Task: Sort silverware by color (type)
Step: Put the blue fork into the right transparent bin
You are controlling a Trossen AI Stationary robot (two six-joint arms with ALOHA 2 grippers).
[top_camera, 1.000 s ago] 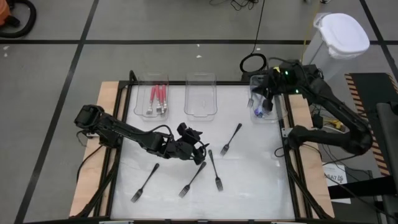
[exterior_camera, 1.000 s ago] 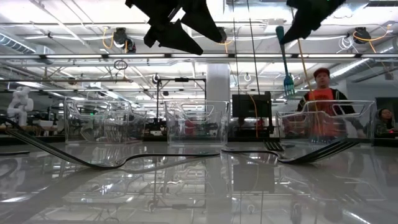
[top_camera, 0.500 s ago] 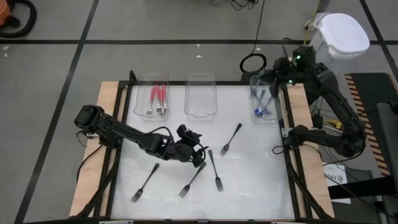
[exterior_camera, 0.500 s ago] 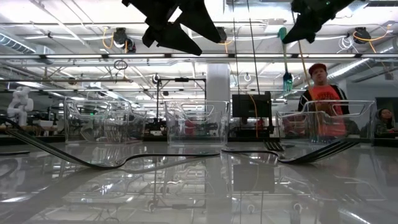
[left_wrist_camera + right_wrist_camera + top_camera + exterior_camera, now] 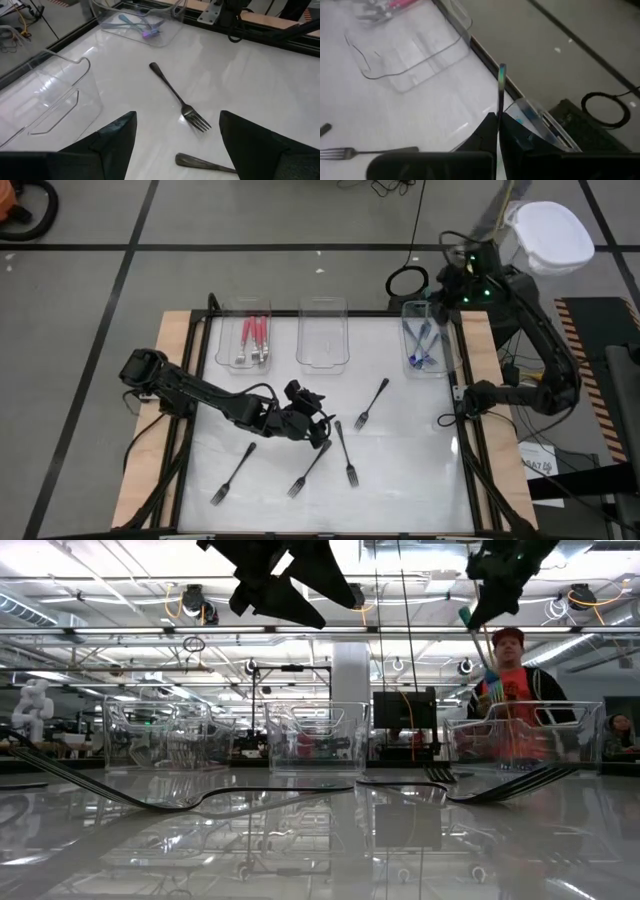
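Nearest you, four black forks (image 5: 300, 470) lie loose on the white table (image 5: 400, 480); your left gripper (image 5: 312, 418) hangs well above their upper ends with its fingers spread wide and nothing between them; in its wrist view one black fork (image 5: 180, 100) lies just ahead of the fingers, a second is cut off at the frame edge. Farther back stand three clear trays: the left tray (image 5: 222, 340) holds the red forks (image 5: 255, 338), the middle tray (image 5: 322, 355) is hard to read, the right tray (image 5: 445, 350) holds blue forks (image 5: 418, 348). Your right gripper (image 5: 462, 272) sits past that tray's far corner, clenched on a teal-handled fork (image 5: 502, 82); its tines are hidden.
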